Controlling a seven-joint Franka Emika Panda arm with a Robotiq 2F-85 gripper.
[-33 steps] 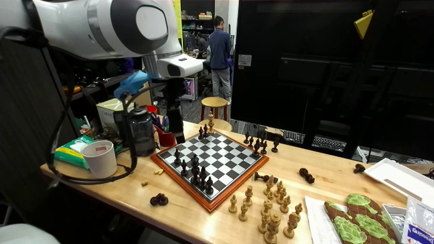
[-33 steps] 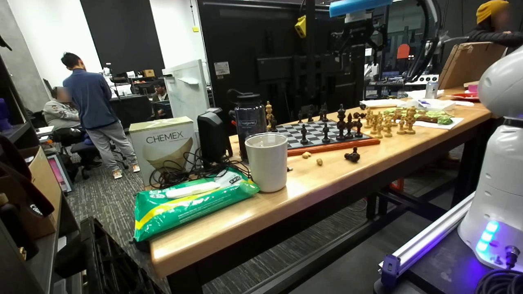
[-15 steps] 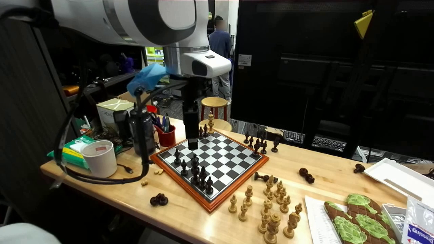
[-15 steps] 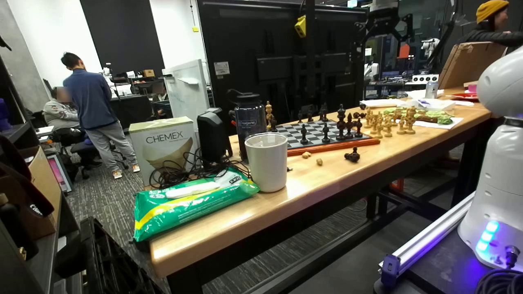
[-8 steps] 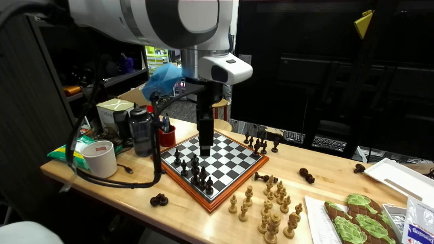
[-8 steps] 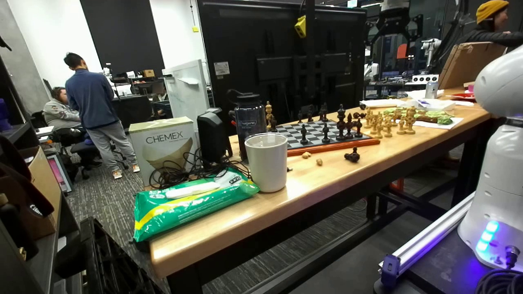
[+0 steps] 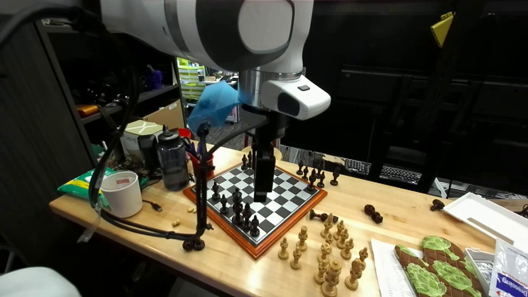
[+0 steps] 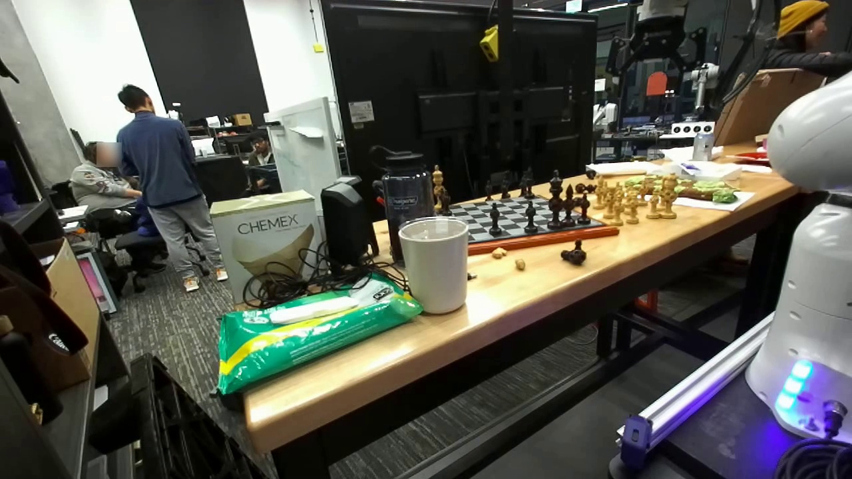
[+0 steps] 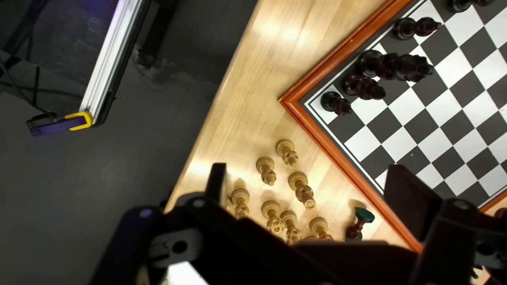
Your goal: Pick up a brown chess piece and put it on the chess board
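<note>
Wooden table (image 7: 235,268), one chess board (image 7: 284,198) on it. So the gripper (image 9: 307,174) hangs higher than the board with its jaws spread wide; in the wrist view one fingertip (image 9: 412,204) overlaps the squares. Five dark brown pieces (image 7: 237,201) stand along one edge of the board, two dark ones (image 7: 244,162) and one tan one (image 8: 438,186) stand at one corner, and about six more dark ones (image 7: 312,181) bunch around another (overlapping, rough count). Roughly thirteen tan-brown pieces (image 7: 325,249) stand just off the board, and one tipped-over piece (image 9: 358,225) with a green base lies beside its frame. Can't tell which brown one the task means. Off one corner of the board: one white cup (image 8: 434,266), one bottle (image 8: 407,196), one Chemex box (image 8: 263,236). Beyond the board: one big black panel (image 8: 459,86), four people (image 8: 156,159), gray carpet (image 8: 186,326).
</note>
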